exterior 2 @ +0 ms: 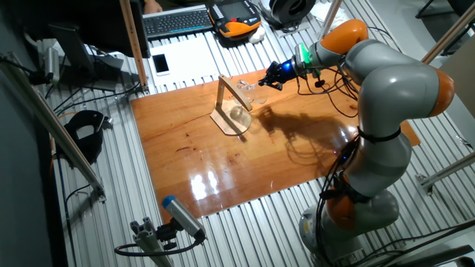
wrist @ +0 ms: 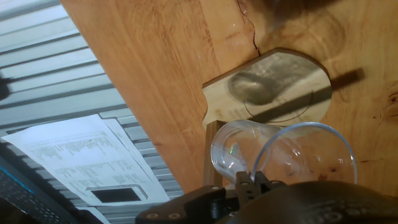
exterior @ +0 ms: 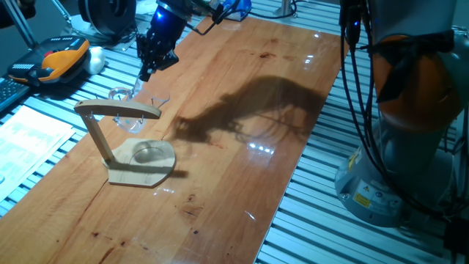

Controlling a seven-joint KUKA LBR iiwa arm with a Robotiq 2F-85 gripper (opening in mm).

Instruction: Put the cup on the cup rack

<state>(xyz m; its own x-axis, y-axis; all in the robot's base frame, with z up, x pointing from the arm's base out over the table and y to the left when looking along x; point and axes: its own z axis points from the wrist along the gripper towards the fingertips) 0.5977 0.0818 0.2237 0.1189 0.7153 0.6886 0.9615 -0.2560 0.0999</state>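
The cup [exterior: 130,103] is clear glass and sits just behind the top arm of the cup rack [exterior: 117,110]. The rack's slanted post rises from its flat wooden base [exterior: 143,161] on the table's left part. My gripper [exterior: 149,67] reaches down from the back and looks shut on the cup's rim. In the hand view the cup [wrist: 280,155] lies sideways right under the fingers [wrist: 252,182], above the rack base [wrist: 273,87] and the post [wrist: 213,149]. In the other fixed view the gripper [exterior 2: 269,77] is by the cup [exterior 2: 250,90] and the rack [exterior 2: 231,104].
Papers [exterior: 29,136] lie left of the wooden table. An orange and black device [exterior: 62,59] and a keyboard [exterior 2: 178,21] lie on the slatted bench behind. The robot's base [exterior: 410,110] and cables stand at the right. A phone [exterior 2: 160,64] lies at the back.
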